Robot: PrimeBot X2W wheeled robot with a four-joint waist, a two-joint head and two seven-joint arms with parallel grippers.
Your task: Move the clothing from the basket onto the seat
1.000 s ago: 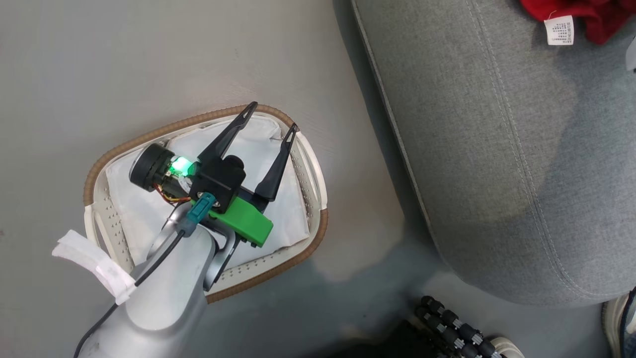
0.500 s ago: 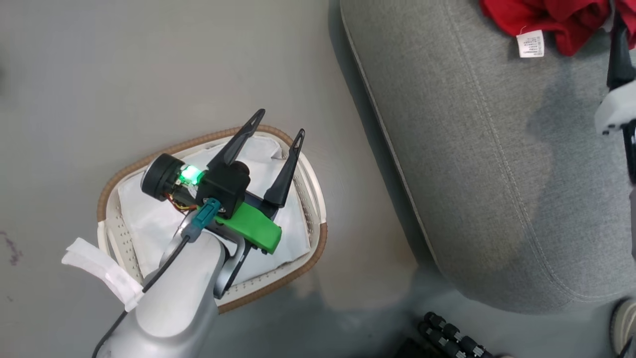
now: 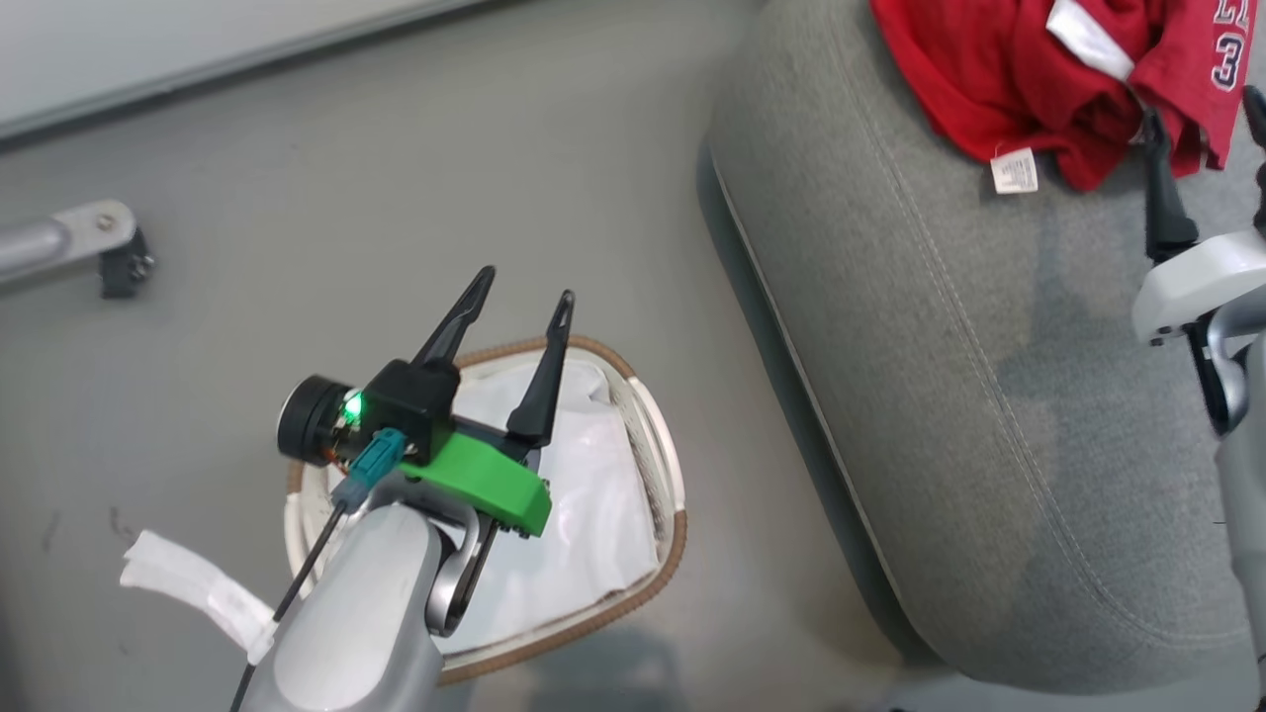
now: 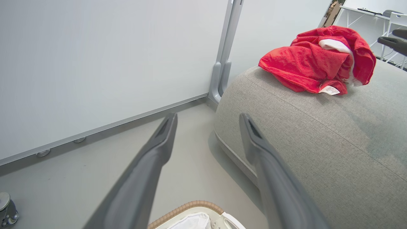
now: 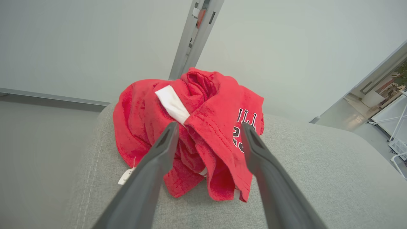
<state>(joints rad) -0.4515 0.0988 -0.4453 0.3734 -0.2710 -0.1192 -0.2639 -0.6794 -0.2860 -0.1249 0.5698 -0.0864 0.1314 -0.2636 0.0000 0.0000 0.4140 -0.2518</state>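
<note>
Left gripper (image 3: 522, 292): fingers spread wide, nothing between them. It hangs above the far left part of the basket, tips pointing far.
Basket (image 3: 676, 514): stands on the grey floor (image 3: 396, 178), left of the seat and apart from it. Brown woven rim, white perforated wall.
Liner (image 3: 593, 514): white sheet, crumpled, lying inside the basket.
Seat (image 3: 969, 396): large grey upholstered cushion, right of the basket. Rounded left edge, stitched seam running near to far.
Clothing (image 3: 989, 79): red heap resting on the far part of the seat. White strip on top. White tag (image 3: 1014, 170) at the heap's near edge. Part of the lettering, "ULL", reads in the right wrist view.
Right gripper (image 3: 1202, 107): fingers parted, gripping nothing. It sits over the seat at the near right side of the heap, tips pointing at it. Contact with the cloth: cannot tell.
</note>
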